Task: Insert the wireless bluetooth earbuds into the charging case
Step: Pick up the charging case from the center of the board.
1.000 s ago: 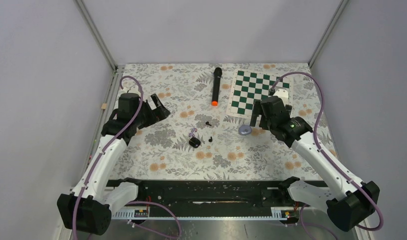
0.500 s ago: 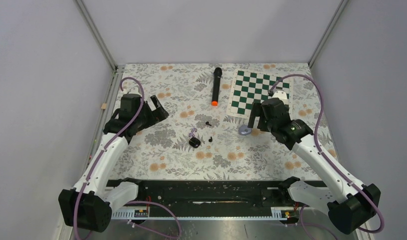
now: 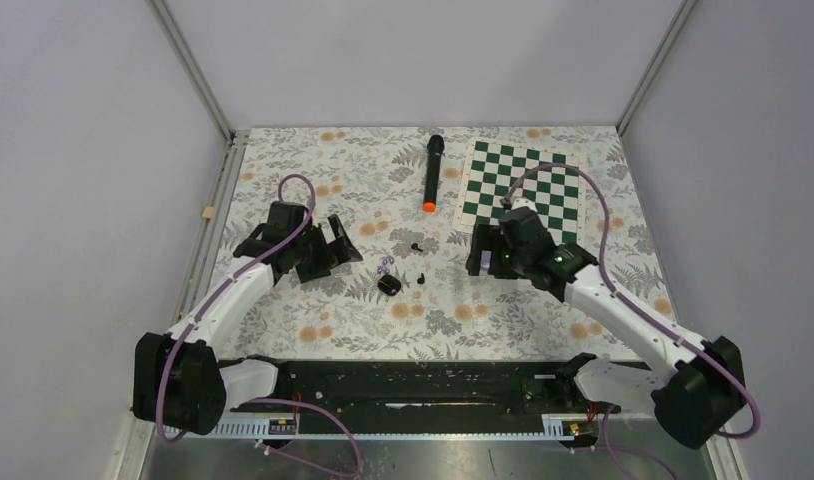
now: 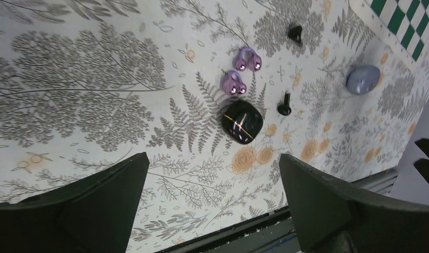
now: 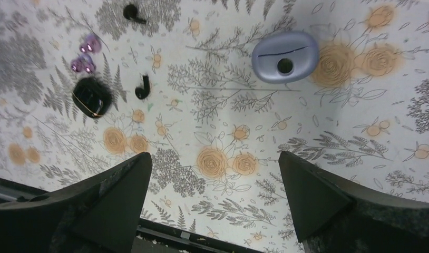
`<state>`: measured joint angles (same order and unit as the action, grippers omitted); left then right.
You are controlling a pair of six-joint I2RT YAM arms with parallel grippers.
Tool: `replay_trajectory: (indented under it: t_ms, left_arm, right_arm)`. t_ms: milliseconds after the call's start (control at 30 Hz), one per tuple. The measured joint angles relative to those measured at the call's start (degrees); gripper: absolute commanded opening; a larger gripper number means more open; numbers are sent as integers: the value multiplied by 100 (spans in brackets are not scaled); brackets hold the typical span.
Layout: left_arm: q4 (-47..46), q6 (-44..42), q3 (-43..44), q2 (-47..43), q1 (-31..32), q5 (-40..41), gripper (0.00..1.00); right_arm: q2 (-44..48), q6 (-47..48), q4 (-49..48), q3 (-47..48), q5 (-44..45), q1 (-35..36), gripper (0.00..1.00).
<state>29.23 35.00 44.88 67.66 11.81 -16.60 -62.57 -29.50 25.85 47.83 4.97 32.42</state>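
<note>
Four earbuds loose on floral tablecloth point(image 3: 543, 330), none cased. Pair of pale purple clip-shaped earbuds point(image 4: 233, 83) near 12 o'clock of glossy black rounded-square charging case point(image 4: 242, 122), which appears shut. One black stemmed earbud point(image 4: 284, 105) just beside case at 3 o'clock. Second black earbud point(image 4: 295, 32) further off at 1 o'clock. Lavender oval case point(image 5: 285, 56) well apart toward 3 o'clock, beneath right gripper point(image 5: 215, 155). Left gripper point(image 4: 212, 158) and right gripper both spread wide, empty. Judgement: earbuds light, rigid, slick, liable to skid. Pinch across bulb, not stem tip.

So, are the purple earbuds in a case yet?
Out: both purple earbuds lie on the cloth beside the black case.
</note>
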Motion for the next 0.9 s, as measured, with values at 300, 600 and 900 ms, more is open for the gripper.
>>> replay_trajectory:
  t_ms: [300,600,900]
  left_arm:
    - [-109,188,-44,140,494,-87,98]
    - [229,570,20,358,-212,-105,92]
    - [846,577,216,-149,-1587,-402,92]
  right_arm:
    - [-1108,-31,341,474,505,737,98]
    - [-1908,63,-328,782,310,1508,90]
    - [-3344,988,-588,2227,188,2203,93]
